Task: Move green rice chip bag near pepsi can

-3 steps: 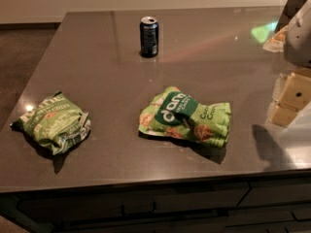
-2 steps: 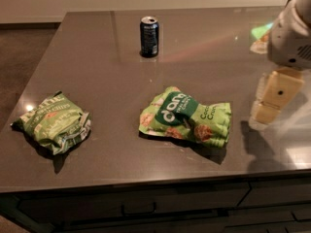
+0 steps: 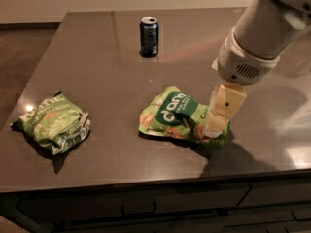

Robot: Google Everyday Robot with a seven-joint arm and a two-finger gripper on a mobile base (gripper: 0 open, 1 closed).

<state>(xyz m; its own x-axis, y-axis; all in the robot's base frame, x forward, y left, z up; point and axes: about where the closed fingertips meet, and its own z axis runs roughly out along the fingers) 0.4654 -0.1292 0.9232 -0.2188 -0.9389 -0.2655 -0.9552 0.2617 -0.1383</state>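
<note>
The green rice chip bag [image 3: 177, 115] lies flat in the middle of the dark table, light green with a dark green band of white letters. The pepsi can [image 3: 149, 36] stands upright at the far side of the table, well apart from the bag. My gripper [image 3: 214, 128] hangs from the white arm [image 3: 265, 30] on the right and points down over the bag's right end, still well above its surface.
A duller olive-green bag [image 3: 54, 123] lies near the table's left front edge. The table's front edge [image 3: 146, 181] runs along the bottom, with drawers below it. Bare tabletop lies between the can and the chip bag.
The arm has swung in from the right edge and come down, so the gripper is now over the right end of the chip bag. The bags and the can have not moved.
</note>
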